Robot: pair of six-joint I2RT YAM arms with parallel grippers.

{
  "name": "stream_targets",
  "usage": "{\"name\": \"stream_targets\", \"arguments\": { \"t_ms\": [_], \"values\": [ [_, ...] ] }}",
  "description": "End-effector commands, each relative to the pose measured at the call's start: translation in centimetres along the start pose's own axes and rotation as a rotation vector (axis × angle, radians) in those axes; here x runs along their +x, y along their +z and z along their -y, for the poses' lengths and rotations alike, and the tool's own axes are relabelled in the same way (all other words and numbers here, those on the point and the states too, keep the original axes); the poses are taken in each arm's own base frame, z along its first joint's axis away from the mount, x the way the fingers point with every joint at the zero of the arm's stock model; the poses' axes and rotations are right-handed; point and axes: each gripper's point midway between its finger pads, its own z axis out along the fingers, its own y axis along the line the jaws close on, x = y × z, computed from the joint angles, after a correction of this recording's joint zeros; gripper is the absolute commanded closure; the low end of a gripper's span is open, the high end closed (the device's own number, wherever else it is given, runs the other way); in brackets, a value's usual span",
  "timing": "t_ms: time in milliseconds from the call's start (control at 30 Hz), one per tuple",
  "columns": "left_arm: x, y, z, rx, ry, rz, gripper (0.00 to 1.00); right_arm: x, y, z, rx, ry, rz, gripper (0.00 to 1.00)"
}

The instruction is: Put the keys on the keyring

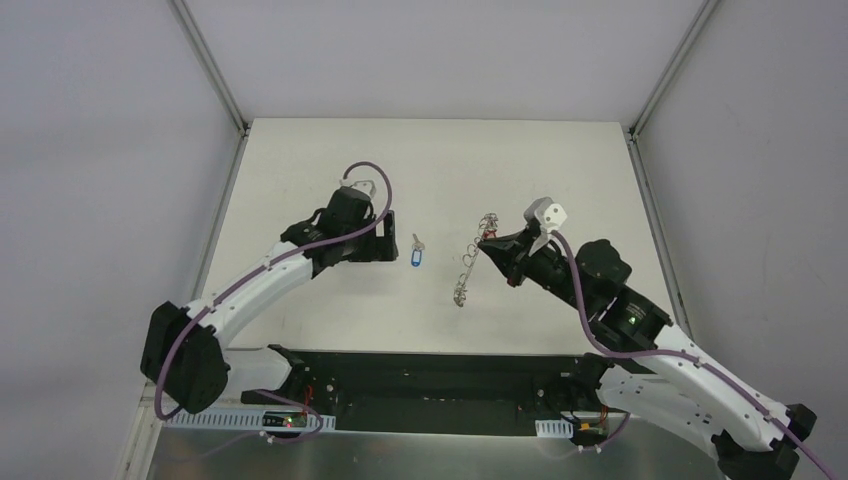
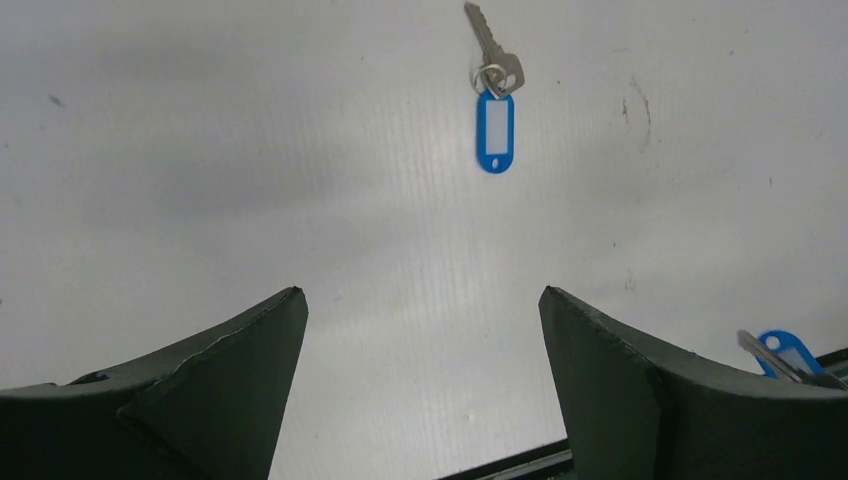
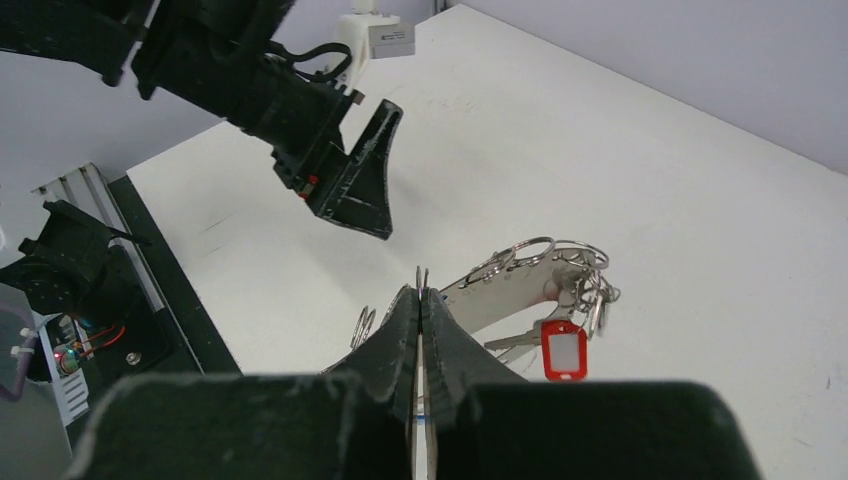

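Hovering left gripper (image 2: pixel 421 300) stood jaws apart, short of blue-tagged key (image 2: pixel 495 105) flat on table (image 2: pixel 250 150). Right gripper (image 3: pixel 420 305) was clamped on keyring (image 3: pixel 520 270), just right of key. Risk: flat key skidding from closing fingers.

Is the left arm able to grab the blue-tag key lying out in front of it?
Probably yes. The left gripper is open, and the blue-tagged key lies flat just ahead of it, with nothing in between.

Arms are made of white links (image 1: pixel 250 290) and black joints (image 1: pixel 190 355); purple cables (image 1: pixel 366 164) are strung alongside; claw fingers (image 2: pixel 230 370) are black wedges.
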Motion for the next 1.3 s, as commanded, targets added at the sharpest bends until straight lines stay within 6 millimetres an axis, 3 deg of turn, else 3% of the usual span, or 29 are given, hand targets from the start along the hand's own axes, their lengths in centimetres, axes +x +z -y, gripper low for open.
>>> {"name": "stream_targets", "arguments": {
  "t_ms": [0, 167, 567, 833, 1267],
  "values": [
    [-4.5, 2.5, 3.5, 0.101, 0.064, 0.094, 0.16, -2.2, -1.9, 0.4, 0.056, 0.1, 0.055, 1.0],
    [-5.0, 6.7, 5.2, 0.149, 0.215, 0.031, 0.29, -1.7, -3.4, -1.2, -0.019, 0.136, 0.008, 1.0],
    [-3.3, 12.9, 8.1, 0.364, 0.545, -0.1, 0.31, 0.0, -6.5, -2.3, -0.074, 0.148, -0.033, 1.0],
    [-0.8, 14.3, 9.2, 0.51, 0.606, -0.185, 0.36, 0.4, -8.0, -2.4, -0.082, 0.133, -0.037, 1.0],
    [1.0, 14.9, 6.7, 0.443, 0.623, -0.249, 0.45, 1.0, -8.3, -3.0, -0.115, 0.143, -0.036, 1.0]
  ]
}}
